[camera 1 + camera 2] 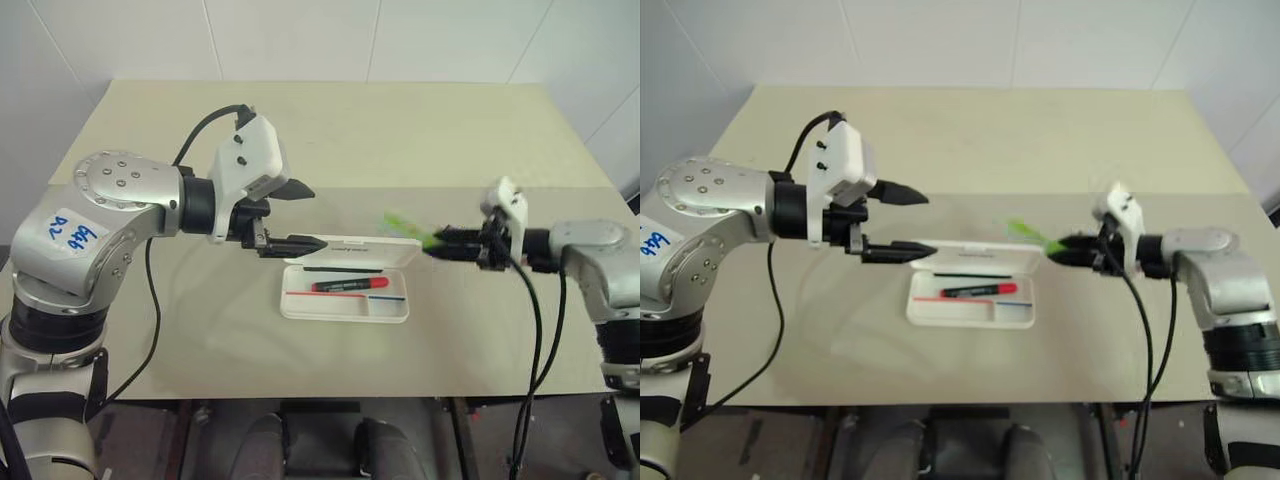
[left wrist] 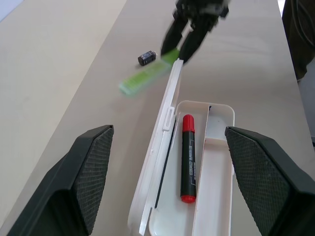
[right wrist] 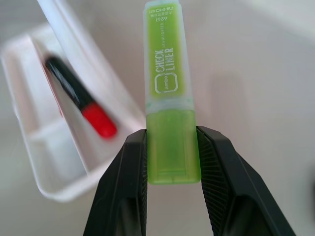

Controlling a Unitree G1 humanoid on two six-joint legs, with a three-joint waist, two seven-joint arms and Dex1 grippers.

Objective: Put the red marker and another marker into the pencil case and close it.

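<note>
Beige table (image 1: pixel 330 130), white tiled wall (image 1: pixel 300 40), open pencil case (image 1: pixel 345 305)

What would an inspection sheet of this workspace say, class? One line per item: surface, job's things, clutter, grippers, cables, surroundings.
Surface: beige table.
Job's things: pencil case open, lid up; red marker lying inside; green highlighter held above the table, beside the case.
Clutter: small black object on the table.
Grippers: left gripper open near the lid; right gripper shut on the highlighter.
Cables: black cables along both arms.
Surroundings: white wall.
</note>
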